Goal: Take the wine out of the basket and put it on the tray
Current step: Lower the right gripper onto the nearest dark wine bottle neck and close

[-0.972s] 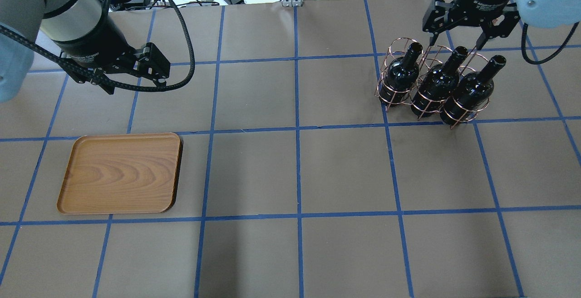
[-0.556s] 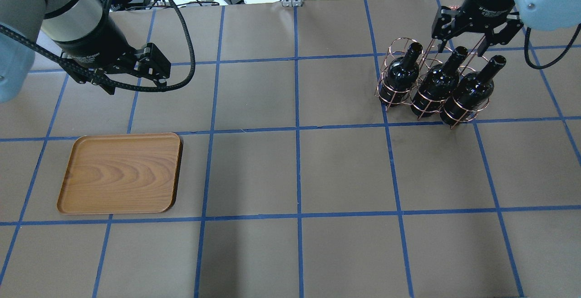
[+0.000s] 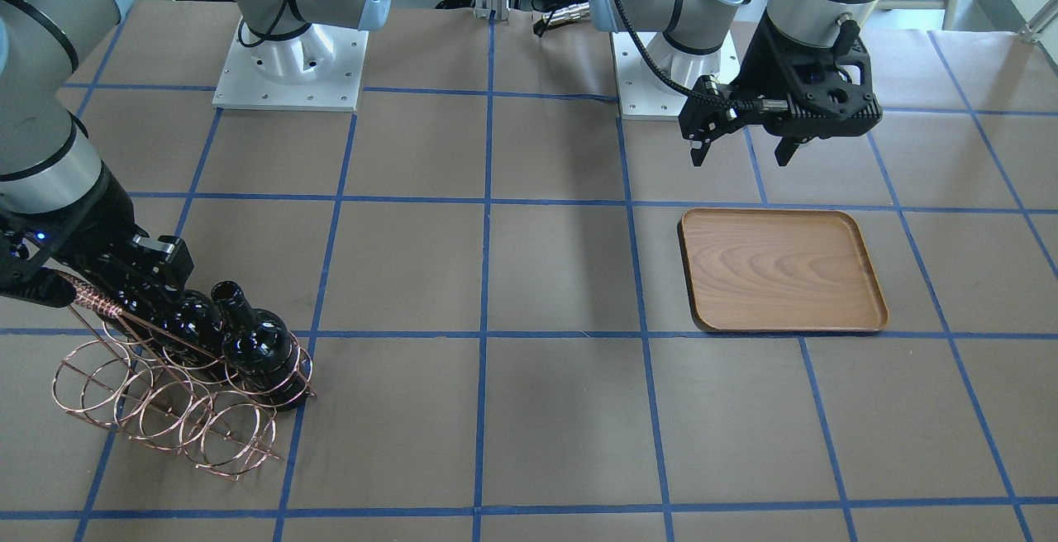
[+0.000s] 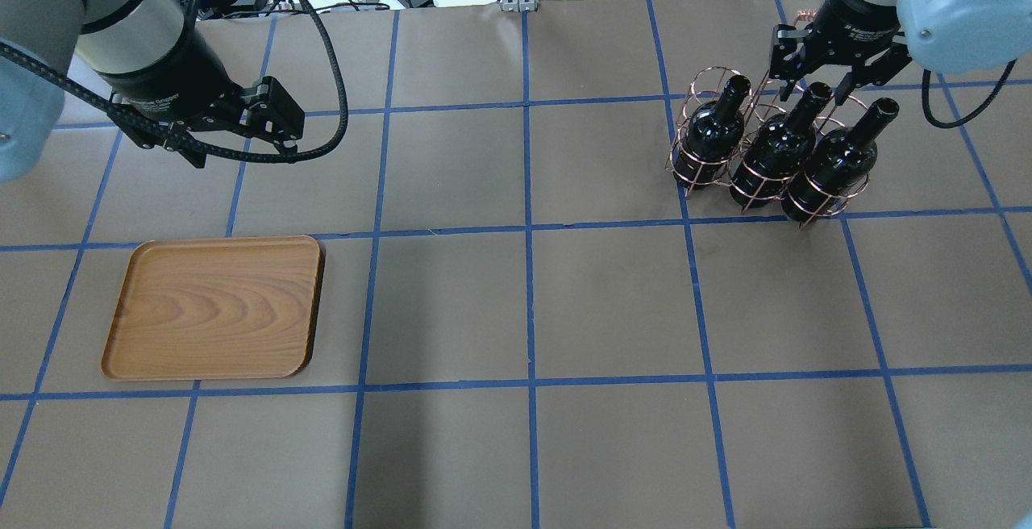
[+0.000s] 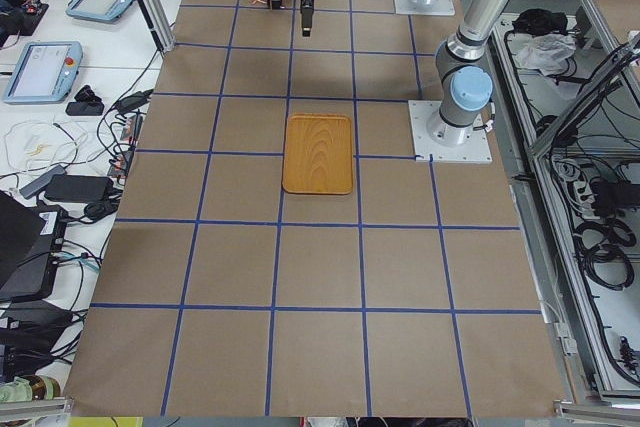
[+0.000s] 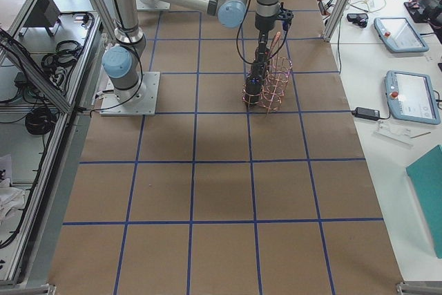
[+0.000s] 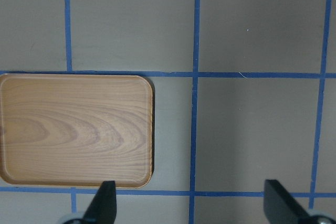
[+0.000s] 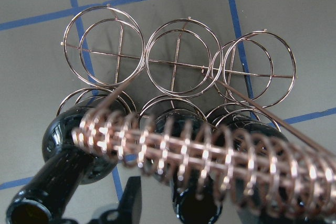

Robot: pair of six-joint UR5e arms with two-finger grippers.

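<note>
Wine (image 4: 778, 150); three upright in basket (image 3: 178, 406); right gripper (image 4: 814, 89) spread above middle one

coiled handle (image 8: 210, 156) crossing over bottles (image 8: 50, 184), open back rings (image 8: 176, 62)

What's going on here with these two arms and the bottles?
The robot is meant to move a wine bottle from the rack to the tray. The right arm's tool hangs open over the neck of the middle wine bottle, one of three standing in the wire basket; nothing is gripped yet. The left arm's tool hovers open and empty near the wooden tray, which has nothing on it.
</note>
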